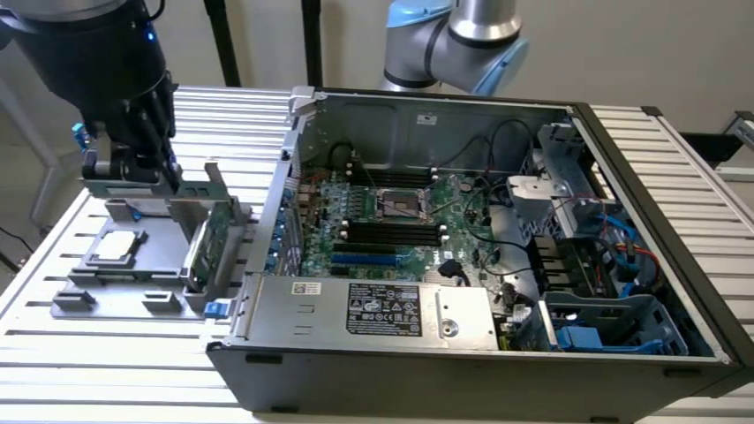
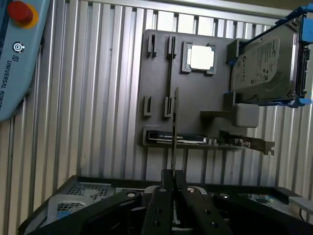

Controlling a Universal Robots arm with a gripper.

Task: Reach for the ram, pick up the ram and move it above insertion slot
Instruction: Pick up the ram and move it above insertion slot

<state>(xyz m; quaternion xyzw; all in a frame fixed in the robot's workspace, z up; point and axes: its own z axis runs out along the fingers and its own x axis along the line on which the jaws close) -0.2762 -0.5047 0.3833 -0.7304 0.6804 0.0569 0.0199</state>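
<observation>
My gripper (image 1: pixel 127 172) hangs over the grey fixture tray (image 1: pixel 83 265) at the exterior view's left, shut on the ram (image 1: pixel 116 185). In the wrist view the ram (image 2: pixel 174 127) shows edge-on as a thin strip reaching out from between the black fingers (image 2: pixel 164 188), lifted clear of the tray (image 2: pixel 156 73). The black memory slots (image 1: pixel 395 231) lie in the middle of the motherboard inside the open computer case (image 1: pixel 353 353), well to the exterior view's right of the gripper.
A wide green expansion card (image 1: pixel 212 243) with a blue tab stands on edge at the tray's case-side end. A processor chip (image 2: pixel 201 57) and a hard drive in a blue frame (image 2: pixel 266 66) sit on the tray. A teach pendant (image 2: pixel 19 63) lies on the slatted table.
</observation>
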